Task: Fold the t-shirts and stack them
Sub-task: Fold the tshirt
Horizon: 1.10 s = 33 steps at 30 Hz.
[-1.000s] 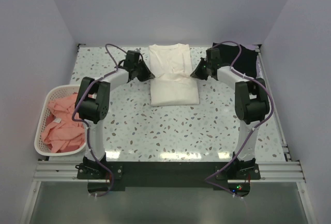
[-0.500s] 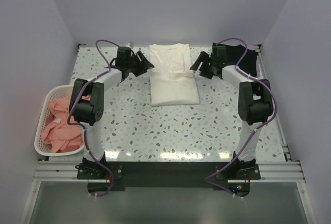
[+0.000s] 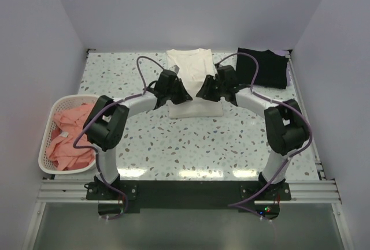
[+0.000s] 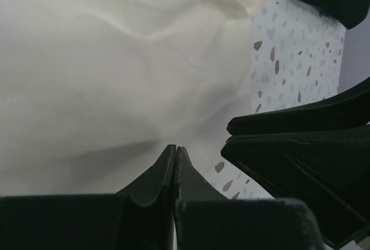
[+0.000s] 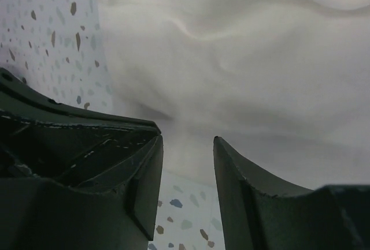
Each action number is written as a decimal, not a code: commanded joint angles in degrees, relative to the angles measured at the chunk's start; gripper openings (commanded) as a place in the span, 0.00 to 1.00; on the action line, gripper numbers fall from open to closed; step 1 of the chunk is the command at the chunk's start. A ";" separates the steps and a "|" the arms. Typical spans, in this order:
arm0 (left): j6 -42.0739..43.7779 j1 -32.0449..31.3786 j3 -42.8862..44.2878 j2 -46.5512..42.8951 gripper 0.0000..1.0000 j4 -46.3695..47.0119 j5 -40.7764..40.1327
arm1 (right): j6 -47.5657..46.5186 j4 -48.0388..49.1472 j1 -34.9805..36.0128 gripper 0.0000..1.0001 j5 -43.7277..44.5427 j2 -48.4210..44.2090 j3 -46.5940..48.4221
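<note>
The white t-shirt (image 3: 191, 65) lies folded at the back middle of the table; no print shows. It fills the left wrist view (image 4: 115, 59) and the right wrist view (image 5: 260, 59). My left gripper (image 3: 185, 97) (image 4: 175, 147) is shut and empty, low over the shirt's near part. My right gripper (image 3: 200, 94) (image 5: 188, 140) is open and empty just right of it, over the shirt's near edge. The two grippers are almost touching. The black t-shirt (image 3: 263, 68) lies folded at the back right. Salmon-pink t-shirts (image 3: 69, 140) lie crumpled in the basket.
The white lattice basket (image 3: 55, 107) stands at the table's left edge. The walls close in at the back and on both sides. The speckled tabletop (image 3: 191, 146) spreads in front of the white shirt.
Both grippers have moved from the two sides of the white shirt's far half inward and nearer, and meet over its near part. The shirts have not visibly moved.
</note>
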 commanded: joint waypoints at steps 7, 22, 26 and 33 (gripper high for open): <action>-2.44 -1.27 -6.95 3.80 0.00 2.59 -4.12 | -1.09 1.53 0.24 0.40 4.11 3.72 -6.44; -3.68 -3.55 -24.25 -5.07 0.00 4.08 -4.83 | 0.31 2.84 0.42 0.41 3.77 -4.35 -23.85; -4.73 -5.57 -30.32 -9.20 0.00 5.05 -4.56 | 1.63 3.81 2.60 0.41 2.18 -8.75 -29.30; -8.07 -10.92 -40.61 -19.21 0.00 5.15 -4.04 | 4.97 2.15 9.64 0.40 2.53 -19.73 -38.96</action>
